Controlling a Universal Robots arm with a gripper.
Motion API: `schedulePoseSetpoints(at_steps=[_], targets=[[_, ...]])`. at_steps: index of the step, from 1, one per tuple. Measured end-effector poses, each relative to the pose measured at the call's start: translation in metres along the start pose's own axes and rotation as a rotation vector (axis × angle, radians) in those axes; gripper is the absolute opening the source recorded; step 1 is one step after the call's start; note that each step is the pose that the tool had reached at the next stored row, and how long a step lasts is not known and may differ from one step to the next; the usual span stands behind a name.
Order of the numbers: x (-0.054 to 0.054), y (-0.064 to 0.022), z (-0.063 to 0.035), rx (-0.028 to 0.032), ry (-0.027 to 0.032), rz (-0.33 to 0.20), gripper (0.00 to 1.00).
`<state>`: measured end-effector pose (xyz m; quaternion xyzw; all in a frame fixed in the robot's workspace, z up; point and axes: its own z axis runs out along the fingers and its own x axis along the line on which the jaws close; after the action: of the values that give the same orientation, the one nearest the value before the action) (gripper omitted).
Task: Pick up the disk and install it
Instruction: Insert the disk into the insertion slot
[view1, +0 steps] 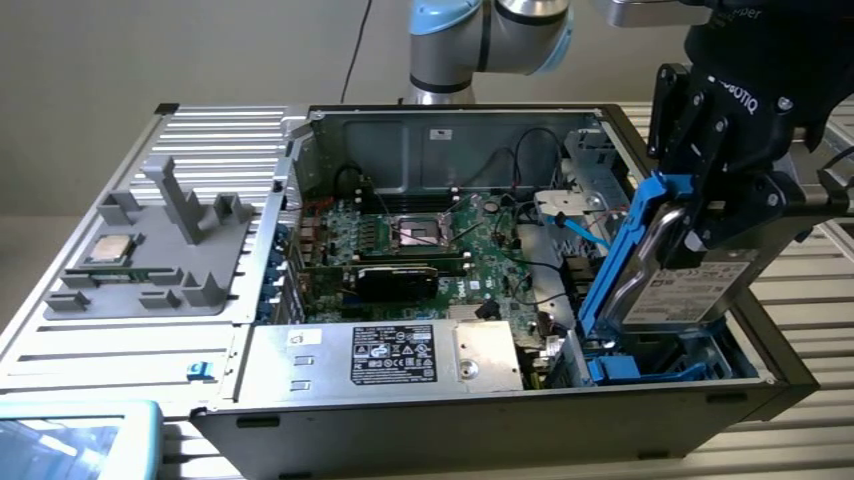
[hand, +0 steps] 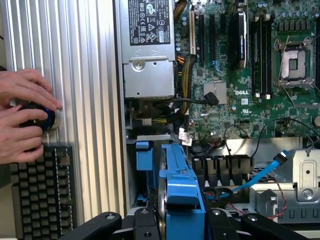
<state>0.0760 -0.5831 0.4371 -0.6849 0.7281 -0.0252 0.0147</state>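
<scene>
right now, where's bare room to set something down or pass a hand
Bare ribbed tabletop lies on the far side of the grey fixture tray, with another strip on its near side. Crowded: the drive bay under the held disk, with the blue cable running close beside it.

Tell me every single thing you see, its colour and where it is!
computer case: one, black and grey, lying open
motherboard: one, green, inside the case
power supply: one, silver, case's near edge
processor chip: one, silver, on the tray
tray: one, grey, exterior view's left
cable: one, blue, inside the case
keyboard: one, black, beside the case
disk: one, silver with blue bracket, tilted above the case's bay
hands: two, on a dark knob
gripper: one, black, shut on the disk
</scene>
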Motion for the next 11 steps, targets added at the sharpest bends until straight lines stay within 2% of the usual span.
schedulePoseSetpoints(at_steps=[11], targets=[[0.0003,0.0006,0.0098,0.0,-0.0002,0.0,0.37]])
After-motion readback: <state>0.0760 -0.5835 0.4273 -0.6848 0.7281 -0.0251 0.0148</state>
